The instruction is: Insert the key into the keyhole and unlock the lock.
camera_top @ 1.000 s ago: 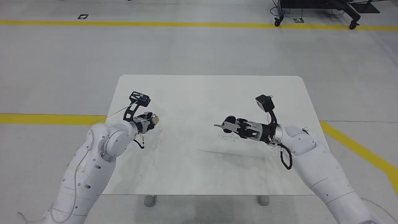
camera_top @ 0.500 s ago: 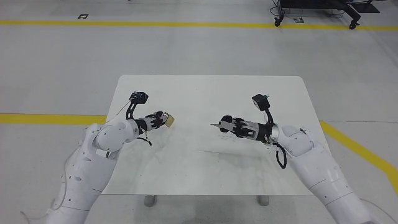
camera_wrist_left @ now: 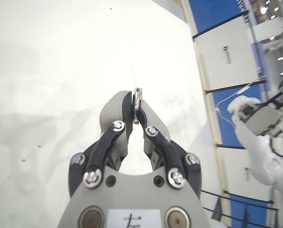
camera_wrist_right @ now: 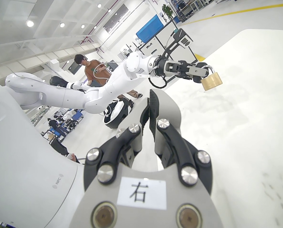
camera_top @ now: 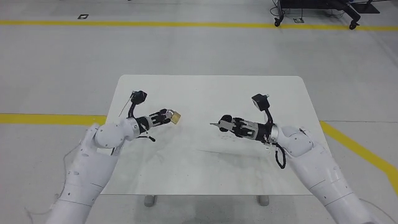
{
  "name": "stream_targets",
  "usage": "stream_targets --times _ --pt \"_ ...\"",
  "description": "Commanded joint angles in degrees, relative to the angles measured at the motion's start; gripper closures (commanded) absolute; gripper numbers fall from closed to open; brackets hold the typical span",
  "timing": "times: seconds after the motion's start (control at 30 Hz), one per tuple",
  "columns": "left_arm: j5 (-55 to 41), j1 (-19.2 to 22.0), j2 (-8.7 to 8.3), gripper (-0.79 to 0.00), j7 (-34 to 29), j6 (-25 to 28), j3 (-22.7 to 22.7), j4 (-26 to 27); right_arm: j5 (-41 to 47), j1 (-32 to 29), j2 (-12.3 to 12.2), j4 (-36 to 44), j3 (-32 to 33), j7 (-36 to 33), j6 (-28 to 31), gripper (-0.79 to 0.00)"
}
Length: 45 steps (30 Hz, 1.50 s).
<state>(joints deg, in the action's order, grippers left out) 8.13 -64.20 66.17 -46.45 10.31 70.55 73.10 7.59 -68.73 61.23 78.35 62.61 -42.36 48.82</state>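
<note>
A brass padlock (camera_top: 176, 117) hangs in the air over the left half of the white table (camera_top: 205, 162), its silver shackle (camera_wrist_left: 136, 100) pinched in my shut left gripper (camera_top: 169, 116). In the right wrist view the padlock (camera_wrist_right: 211, 81) dangles below the left gripper (camera_wrist_right: 201, 71), body down. My right gripper (camera_top: 221, 124) is over the table's middle, shut on a thin silvery key (camera_top: 215, 124) that points at the lock. A short gap separates key tip and padlock. In the right wrist view the fingers (camera_wrist_right: 153, 110) are pressed together and the key is hidden.
The right arm (camera_wrist_left: 258, 122) appears far off in the left wrist view, beyond the table's edge. Bare tabletop lies beneath and between both grippers. A yellow floor line (camera_top: 37, 119) runs past the table on both sides.
The left arm has stretched toward the table's middle, carrying the padlock rightward and closer to the key. The right gripper shifted slightly left, then held still.
</note>
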Motion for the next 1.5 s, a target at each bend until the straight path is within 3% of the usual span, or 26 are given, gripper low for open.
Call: stream_targets --times 0.0,0.17,0.33,0.73,1.07,1.47 --pt "-6.4 1.1 0.64 0.0 0.2 1.2 -1.0 -3.3 -3.3 0.5 0.4 1.1 -0.7 3.5 -3.8 0.0" --pt "-14.3 4.1 2.42 0.0 4.9 8.0 -3.8 -9.1 -5.8 3.6 2.5 0.3 -4.2 14.2 -5.0 0.0" --pt "-19.3 6.2 3.47 0.0 6.1 15.7 -5.0 -13.2 -7.4 8.7 4.6 -1.9 -8.8 17.5 -7.7 0.0" --pt "-33.2 7.3 3.84 0.0 -4.6 30.7 -3.7 -20.1 -12.1 12.8 7.2 -4.9 -11.5 25.6 -13.3 0.0" --pt "-42.4 7.2 3.79 0.0 -14.0 33.5 -3.4 -20.2 -16.2 14.2 10.7 -9.9 -15.9 38.7 -14.0 0.0" --pt "-43.8 6.0 3.59 0.0 -14.3 33.2 -4.9 -19.1 -14.8 17.2 13.8 -15.8 -18.6 39.1 -10.3 0.0"
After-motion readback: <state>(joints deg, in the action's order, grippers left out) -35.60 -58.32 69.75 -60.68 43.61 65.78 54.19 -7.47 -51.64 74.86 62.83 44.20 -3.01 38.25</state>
